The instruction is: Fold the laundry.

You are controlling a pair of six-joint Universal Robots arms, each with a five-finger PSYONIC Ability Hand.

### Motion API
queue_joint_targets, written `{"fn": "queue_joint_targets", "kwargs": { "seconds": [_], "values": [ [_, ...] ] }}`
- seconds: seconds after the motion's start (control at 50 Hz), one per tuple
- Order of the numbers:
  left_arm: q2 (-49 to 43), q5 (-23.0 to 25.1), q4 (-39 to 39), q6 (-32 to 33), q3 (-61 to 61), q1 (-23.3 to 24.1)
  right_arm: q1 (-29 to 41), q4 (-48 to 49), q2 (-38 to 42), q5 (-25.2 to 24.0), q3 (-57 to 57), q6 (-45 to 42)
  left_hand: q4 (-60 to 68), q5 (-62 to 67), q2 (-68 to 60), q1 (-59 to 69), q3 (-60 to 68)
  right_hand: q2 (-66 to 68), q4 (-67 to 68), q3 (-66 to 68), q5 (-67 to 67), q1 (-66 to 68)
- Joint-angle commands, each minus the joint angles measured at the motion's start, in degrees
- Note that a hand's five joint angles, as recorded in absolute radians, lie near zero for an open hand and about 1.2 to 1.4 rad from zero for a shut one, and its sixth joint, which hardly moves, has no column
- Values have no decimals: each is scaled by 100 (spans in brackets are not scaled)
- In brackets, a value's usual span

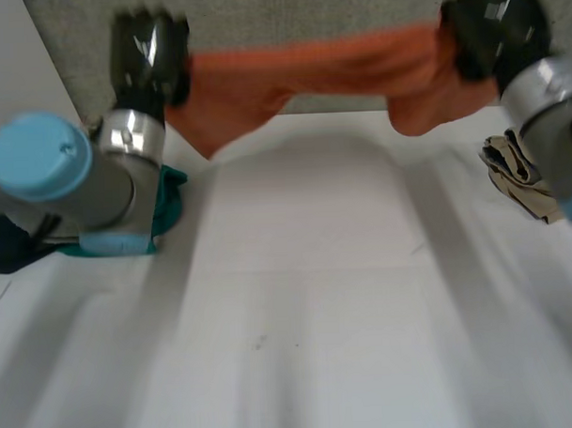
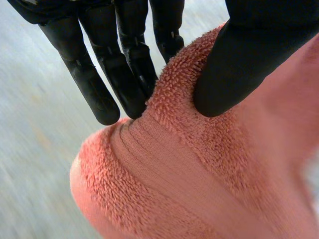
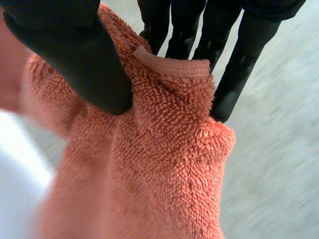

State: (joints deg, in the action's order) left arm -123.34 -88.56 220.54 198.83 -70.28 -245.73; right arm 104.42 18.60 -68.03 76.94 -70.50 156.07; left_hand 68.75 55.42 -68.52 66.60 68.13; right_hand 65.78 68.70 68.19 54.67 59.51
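Observation:
An orange towel [image 1: 309,72] hangs stretched in the air above the far edge of the white table [image 1: 308,298], held between both hands. My left hand [image 1: 149,54] pinches one end: in the left wrist view its thumb [image 2: 239,64] presses the terry cloth [image 2: 189,169] against the straight fingers [image 2: 99,84]. My right hand [image 1: 494,26] pinches the other end; in the right wrist view the thumb [image 3: 75,59] clamps the towel's hemmed corner [image 3: 174,64] against the fingers [image 3: 234,74]. The towel is nearly straight across the middle, with a loose flap hanging below each hand.
A teal cloth [image 1: 168,204] lies under the left arm at the table's left side. A beige crumpled cloth [image 1: 522,178] sits at the right edge beside the right arm. A dark item [image 1: 10,247] lies at the far left.

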Motion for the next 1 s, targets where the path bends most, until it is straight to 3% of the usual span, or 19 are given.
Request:
{"fn": "queue_joint_targets", "kwargs": {
  "seconds": [0.02,0.1,0.26,0.44,0.58,0.84,0.94,1.0],
  "values": [
    [99,41,-652,68,-1654,-2,-9,-875,395,-267,-1281,-428,1125,1458,-1148,1340,1187,1422,1130,1181,1533,2049],
    [108,94,-916,112,-2278,42,-9,-1253,852,-391,-1677,-1017,894,1227,-917,1109,956,1422,1130,1181,1533,2049],
    [511,50,-2381,305,-2578,165,-44,-1333,888,-355,-2002,-1580,-2903,-2570,2880,-2688,-2841,1422,1130,1181,1533,2049],
    [750,58,-3360,252,-2113,60,-53,-1342,581,-355,-2134,-1536,-4188,-3855,4165,-3973,-4126,1422,1130,1181,1533,2049],
    [610,94,-3369,252,-1946,-361,-71,-1342,554,-399,-2380,-1554,-4205,-3872,4182,-3990,-4143,1422,1130,1181,1533,2049],
    [-76,85,-3649,288,-1243,-564,-194,-1315,554,-417,-2451,-1615,-3668,-3335,3645,-3453,-3606,1422,1130,1181,1533,2049],
    [-533,85,-4036,279,-847,-503,-185,-1315,554,-408,-2451,-1580,-2678,-2345,2654,-2463,-2615,1422,1130,1181,1533,2049],
    [-744,85,-4265,253,-592,-468,-194,-1342,545,-391,-2407,-1554,-511,-178,488,-296,-449,1422,1130,1181,1533,2049]
  ]
}}
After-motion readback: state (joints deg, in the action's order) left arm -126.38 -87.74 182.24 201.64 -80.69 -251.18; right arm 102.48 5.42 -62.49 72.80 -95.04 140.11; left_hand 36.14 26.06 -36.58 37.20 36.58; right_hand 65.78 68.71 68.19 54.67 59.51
